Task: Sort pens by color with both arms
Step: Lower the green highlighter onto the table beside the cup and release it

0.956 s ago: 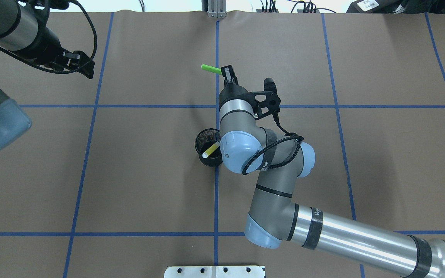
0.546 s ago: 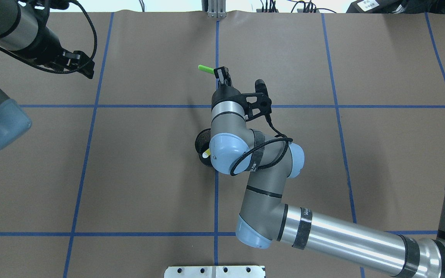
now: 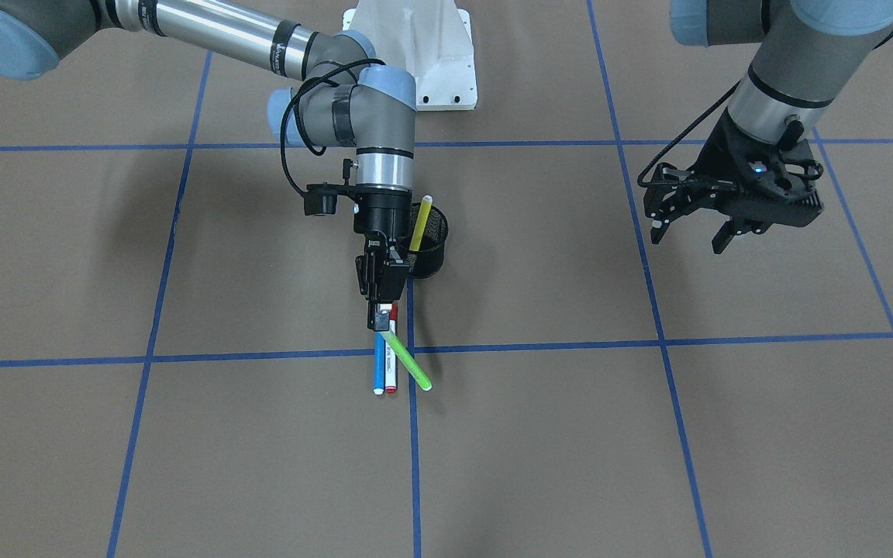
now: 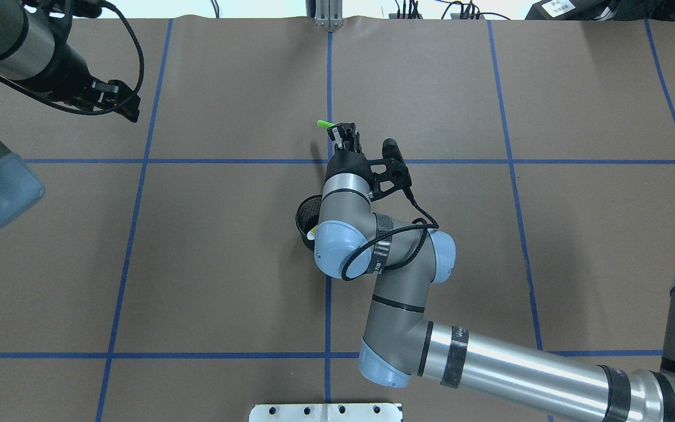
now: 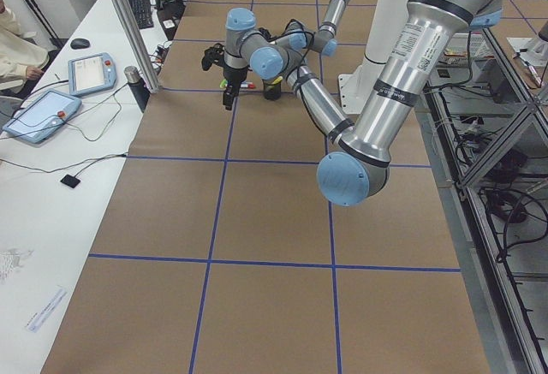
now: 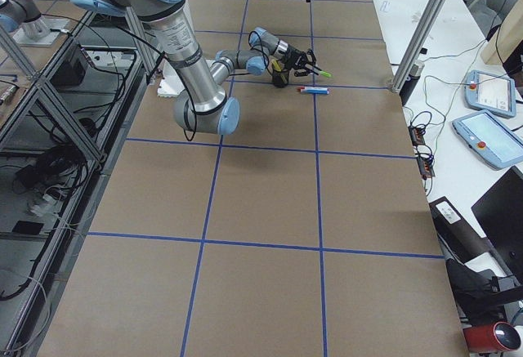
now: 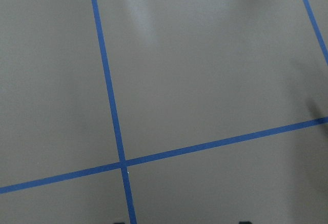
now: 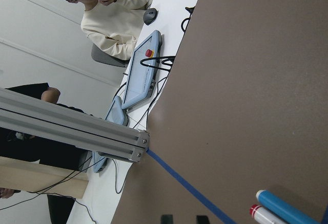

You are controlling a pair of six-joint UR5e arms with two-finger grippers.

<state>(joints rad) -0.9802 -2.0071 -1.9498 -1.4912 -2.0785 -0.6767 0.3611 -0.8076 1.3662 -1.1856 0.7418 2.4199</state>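
My right gripper point(image 3: 382, 313) is shut on one end of the light green pen point(image 3: 409, 364), which slants down and away from it above the table; the pen's tip also shows in the overhead view point(image 4: 324, 124) beside the gripper point(image 4: 342, 133). The blue pen point(image 3: 378, 370) and the red-capped white pen point(image 3: 391, 373) lie side by side on the paper just below the gripper, and both show in the right wrist view point(image 8: 286, 208) point(image 8: 265, 216). The yellow pen point(image 3: 419, 223) stands in the black mesh cup point(image 3: 432, 242). My left gripper point(image 3: 691, 231) is open and empty, far off to the side.
The table is brown paper with blue tape grid lines point(image 4: 329, 70). The white pedestal base point(image 3: 415, 54) stands on the near side of the cup. My right forearm point(image 4: 490, 366) lies across the near right of the table. Operators and tablets point(image 8: 141, 73) sit beyond the table's far edge.
My right gripper has drawn back toward the cup with the green pen, and the pen now looks shorter from above. The left arm has barely shifted.
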